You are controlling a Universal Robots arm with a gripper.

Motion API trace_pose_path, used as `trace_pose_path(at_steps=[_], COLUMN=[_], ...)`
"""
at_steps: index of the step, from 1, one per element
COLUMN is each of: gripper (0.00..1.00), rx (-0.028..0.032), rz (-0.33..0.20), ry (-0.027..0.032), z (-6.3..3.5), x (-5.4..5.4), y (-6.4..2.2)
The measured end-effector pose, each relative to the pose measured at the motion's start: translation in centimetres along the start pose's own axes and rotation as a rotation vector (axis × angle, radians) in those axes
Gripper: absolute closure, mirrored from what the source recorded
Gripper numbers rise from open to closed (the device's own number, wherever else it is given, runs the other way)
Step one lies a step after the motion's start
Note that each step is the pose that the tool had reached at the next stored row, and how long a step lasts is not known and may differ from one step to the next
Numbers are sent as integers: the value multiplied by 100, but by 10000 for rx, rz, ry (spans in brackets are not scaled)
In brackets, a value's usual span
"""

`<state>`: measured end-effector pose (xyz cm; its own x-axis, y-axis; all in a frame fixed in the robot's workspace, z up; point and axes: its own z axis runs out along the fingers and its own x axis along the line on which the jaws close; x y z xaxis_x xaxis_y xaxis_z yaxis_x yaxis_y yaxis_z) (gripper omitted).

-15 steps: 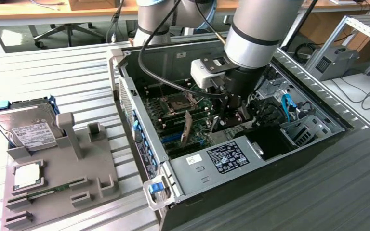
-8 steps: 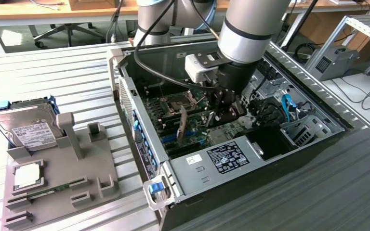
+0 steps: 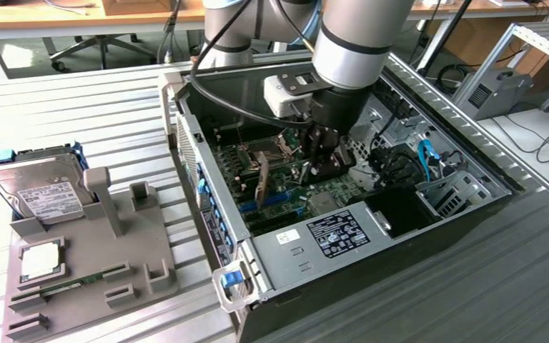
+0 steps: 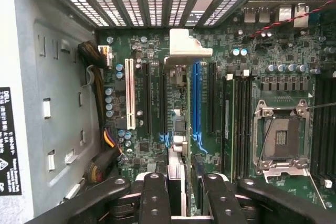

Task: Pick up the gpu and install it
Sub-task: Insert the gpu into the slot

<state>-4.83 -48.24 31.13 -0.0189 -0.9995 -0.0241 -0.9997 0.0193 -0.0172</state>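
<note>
The gripper (image 4: 181, 195) is clamped on the top edge of the gpu (image 4: 177, 129), which stands edge-on inside the open computer case (image 3: 284, 250), over the motherboard (image 4: 147, 145) slots with its silver bracket (image 4: 186, 45) still short of the rear openings. Risk noted: whether the card edge is aligned with a slot cannot be confirmed; pressing down misaligned could jam the card, bend the bracket or damage the slot.

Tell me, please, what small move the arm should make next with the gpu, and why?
Probably ease it toward the rear openings before lowering. In the wrist view the gripper clasps the gpu edge-on, its silver bracket still short of the rear slot covers and the card apparently standing over a black slot beside the blue slot; whether it is seated cannot be told.
</note>
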Motion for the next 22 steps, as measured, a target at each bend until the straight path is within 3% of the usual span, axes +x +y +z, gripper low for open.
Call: trace_pose_path(at_steps=[3,5,7,9,10,11,22], gripper=[71,71,71,71,71,71,71], rx=[1,-35,-163,-391,-471,-497,-498], rz=[107,214,293,324,332,342,367], ry=[-15,-18,-14,-5,-1,2,-26], z=[5,13,26,39,43,43,59], x=[-5,-7,-7,-6,-6,-6,-64], y=[5,7,8,8,8,9,107])
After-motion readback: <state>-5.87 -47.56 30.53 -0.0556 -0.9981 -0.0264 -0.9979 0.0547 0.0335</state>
